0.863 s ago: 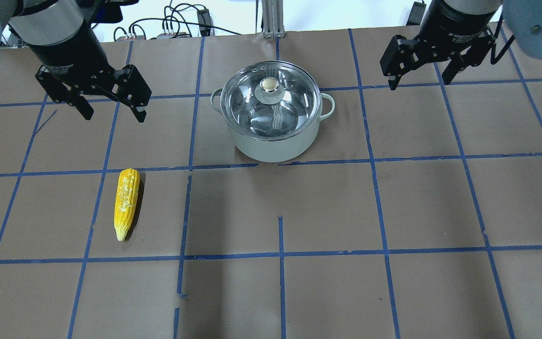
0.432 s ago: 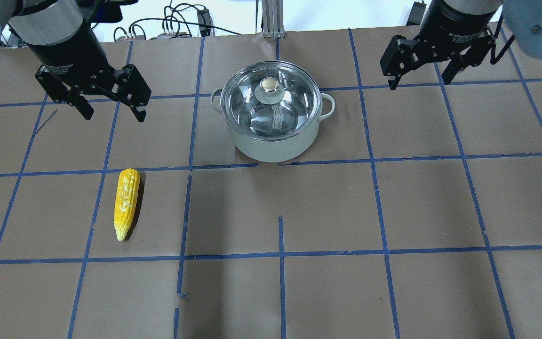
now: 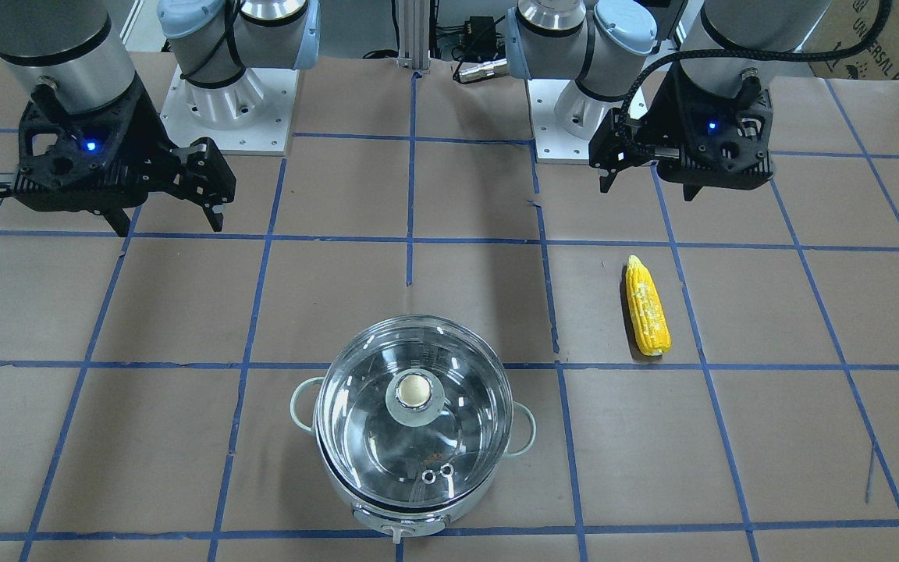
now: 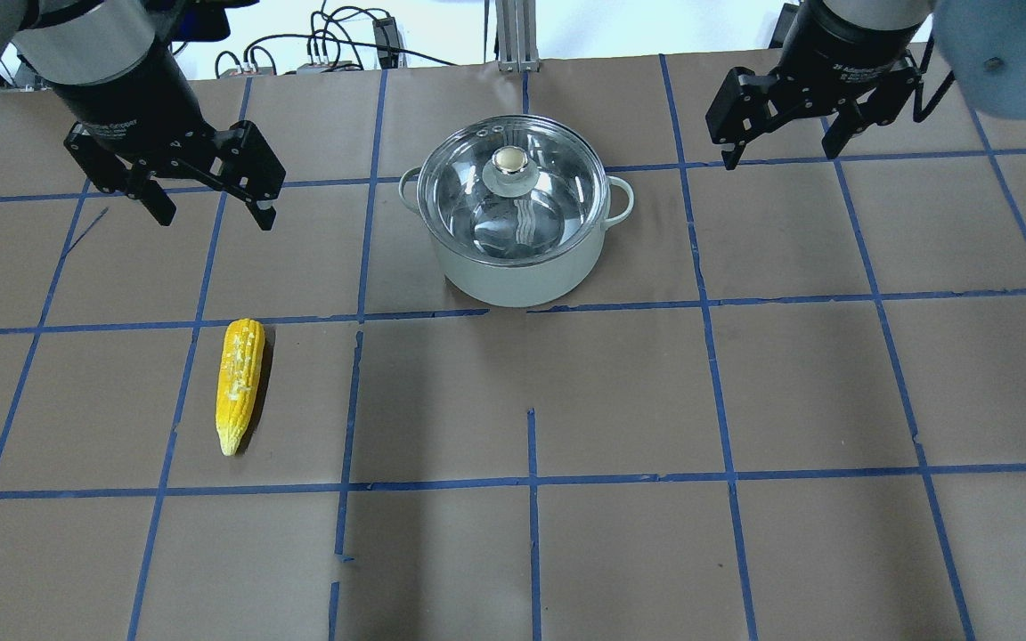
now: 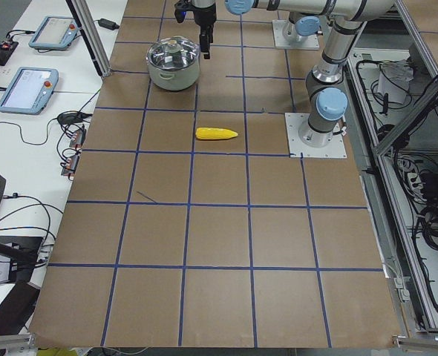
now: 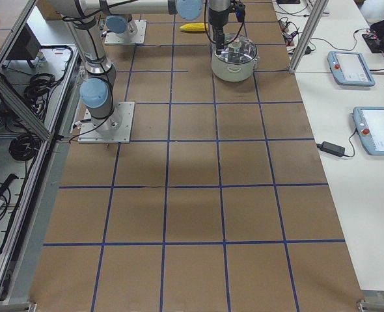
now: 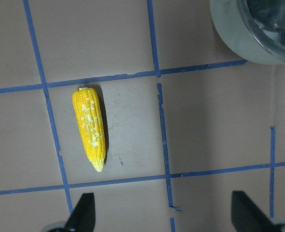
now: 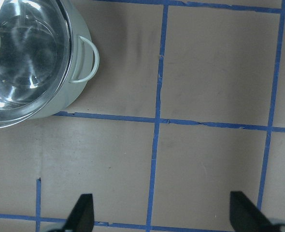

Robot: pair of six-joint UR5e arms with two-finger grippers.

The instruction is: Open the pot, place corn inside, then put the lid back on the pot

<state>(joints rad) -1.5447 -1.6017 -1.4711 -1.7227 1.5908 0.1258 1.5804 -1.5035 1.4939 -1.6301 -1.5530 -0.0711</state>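
The steel pot stands at the table's far middle with the glass lid on it, cream knob up. The yellow corn lies on the table to the near left, point toward me. My left gripper is open and empty, hanging left of the pot and beyond the corn. My right gripper is open and empty, right of the pot. The left wrist view shows the corn and the pot's edge. The right wrist view shows the lid and a loop handle.
The table is brown paper with blue tape grid lines. Cables and a metal post sit beyond the far edge. The arm bases stand at the robot's side of the table. Tablets lie on a side bench.
My right gripper has shifted slightly left, toward the pot's side. My left gripper, the pot, the lid and the corn have barely moved.
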